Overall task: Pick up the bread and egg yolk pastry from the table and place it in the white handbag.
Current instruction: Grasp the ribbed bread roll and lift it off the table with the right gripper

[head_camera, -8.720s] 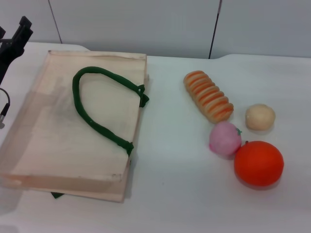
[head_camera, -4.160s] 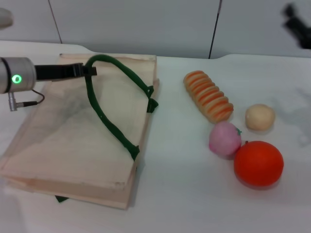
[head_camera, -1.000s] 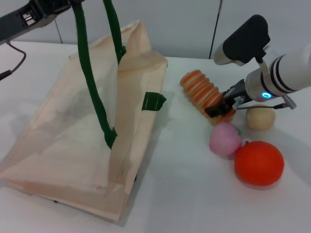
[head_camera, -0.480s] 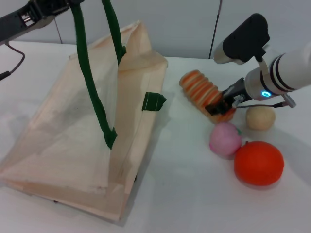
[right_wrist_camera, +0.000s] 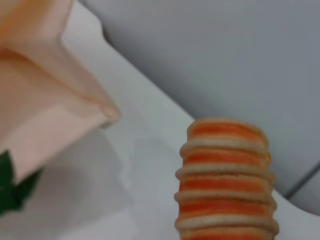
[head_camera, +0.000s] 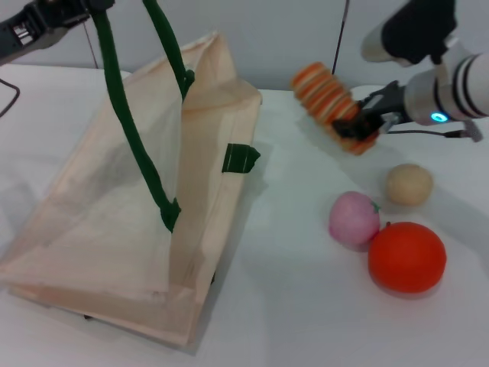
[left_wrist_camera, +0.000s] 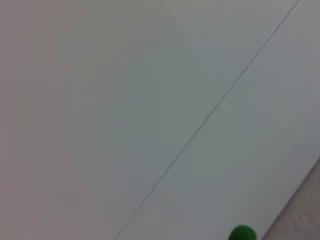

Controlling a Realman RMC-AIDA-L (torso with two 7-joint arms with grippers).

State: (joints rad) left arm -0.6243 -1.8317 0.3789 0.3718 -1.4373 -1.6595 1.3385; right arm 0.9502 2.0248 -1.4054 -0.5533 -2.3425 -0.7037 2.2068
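Reaching in from the upper left corner of the head view, the left gripper (head_camera: 90, 4) sits at the very top edge of the scene, where the dark green handle (head_camera: 122, 115) of the white handbag (head_camera: 114, 222) rises to meet it; its jaws clamp the handle. The handle's two strands run upward and the bag's upper fabric wall is lifted into a tent, its mouth facing right toward the open table (head_camera: 283, 306), while the bag's base lies flat near the table's left and front edges. A second green handle end (head_camera: 241, 159) pokes out at the bag's right rim. Right of the bag a bare strip of white tabletop stays open. Above it, lifted clear of the surface, the bread (head_camera: 330, 95) is gripped at its lower right end by the closed jaws of the right gripper (head_camera: 359, 128), its free end pointing up and left toward the bag. The right wrist view shows the bread's striped ridges with the bag's corner beyond. Below the gripper, on the table, rest the egg yolk pastry (head_camera: 409, 184), a pink ball (head_camera: 354, 218) and an orange ball (head_camera: 406, 257), the last two touching, near the right edge.
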